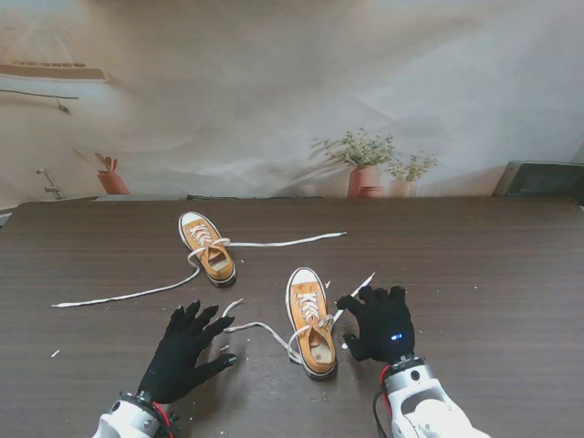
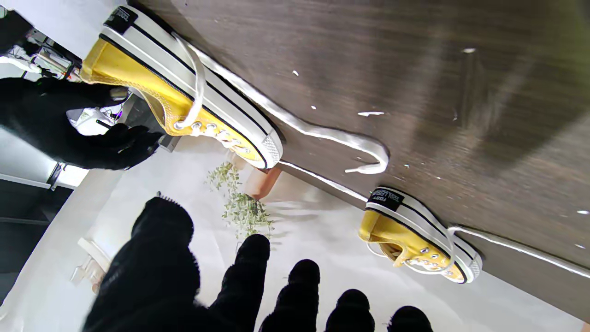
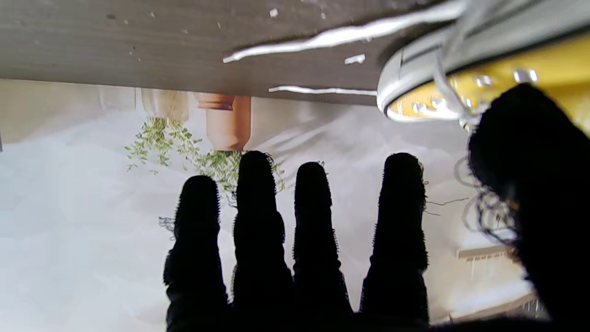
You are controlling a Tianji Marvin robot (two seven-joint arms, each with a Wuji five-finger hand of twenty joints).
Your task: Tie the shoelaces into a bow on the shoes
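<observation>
- Two yellow sneakers sit on my dark bench [image 1: 474,274], both unlaced, no bow started.
- Far-left shoe [image 1: 208,247]: it lies farther from me, its laces [image 1: 128,294] trailing loose to both sides.
- Left hand [image 1: 185,350]: fingers spread wide, holding nothing, hovering just beside the near lace end [image 1: 246,326].
- Near shoe [image 1: 312,320]: it lies between my hands, toe pointing away from me.
- Right hand [image 1: 381,321]: fingers apart and empty, close beside that shoe, its fingertips near the right lace end [image 1: 359,286].
- My judgement: work the near shoe first, pinching each lace end close to the eyelets, then drawing both taut evenly before crossing them.
</observation>
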